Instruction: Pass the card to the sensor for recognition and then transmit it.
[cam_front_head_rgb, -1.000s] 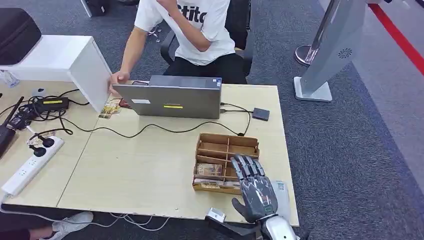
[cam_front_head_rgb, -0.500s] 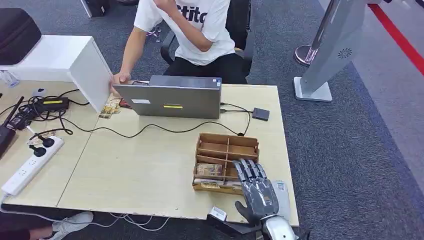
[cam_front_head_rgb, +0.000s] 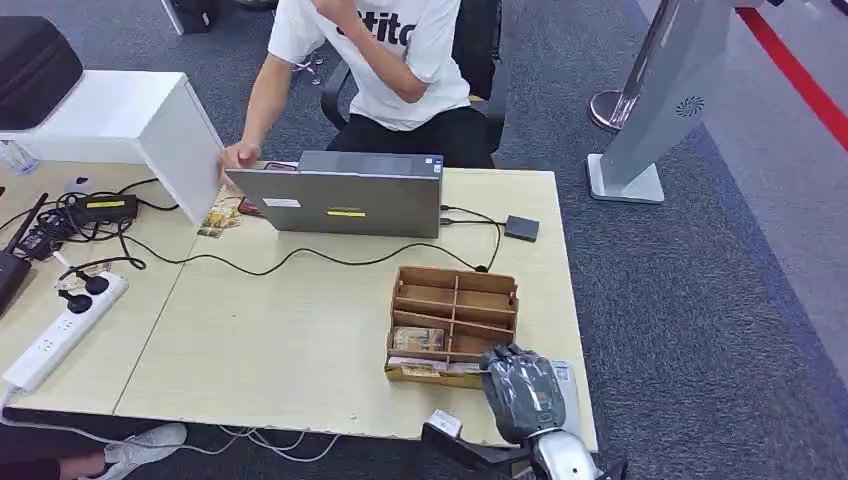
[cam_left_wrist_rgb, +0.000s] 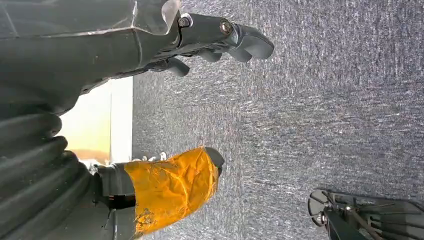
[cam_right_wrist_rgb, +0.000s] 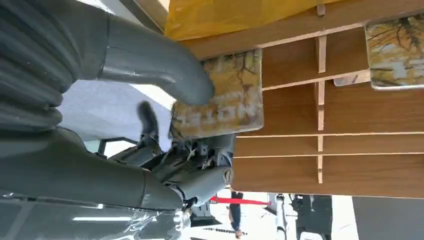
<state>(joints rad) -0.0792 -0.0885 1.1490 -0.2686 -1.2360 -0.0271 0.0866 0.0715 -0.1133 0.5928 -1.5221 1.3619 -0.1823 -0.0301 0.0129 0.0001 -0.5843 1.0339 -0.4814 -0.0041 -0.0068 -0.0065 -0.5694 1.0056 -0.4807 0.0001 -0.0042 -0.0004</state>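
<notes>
From the head view you see the wooden card box (cam_front_head_rgb: 453, 325) standing on the table (cam_front_head_rgb: 300, 340), in front of the laptop (cam_front_head_rgb: 340, 195) where a person (cam_front_head_rgb: 385, 60) sits, and your right robot hand (cam_front_head_rgb: 520, 385) is curled down over the near corner of that box, its fingers folded in. A small dark sensor pad (cam_front_head_rgb: 521, 228) lies on the table beyond the box, off the laptop's corner and cabled to it; that is probably where the card has to go. In the left wrist view your left robot hand (cam_left_wrist_rgb: 215, 42) hangs over the carpet beside the table edge, well apart from the box, fingers loosely bent and holding nothing. In the right wrist view you get the useful detail: the thick thumb presses on one face of a card (cam_right_wrist_rgb: 220, 95) with a yellowish tree print, and the darker fingers (cam_right_wrist_rgb: 200, 160) close in on its other side, so the right robot hand is pinching the card at the box's edge compartment. A second card (cam_right_wrist_rgb: 395, 50) rests in another compartment further along the box. Judging by this, you are at the pick: the card is gripped but not yet lifted clear of the box. Carrying it to the sensor, holding it for recognition, and handing it on all remain to be done.
</notes>
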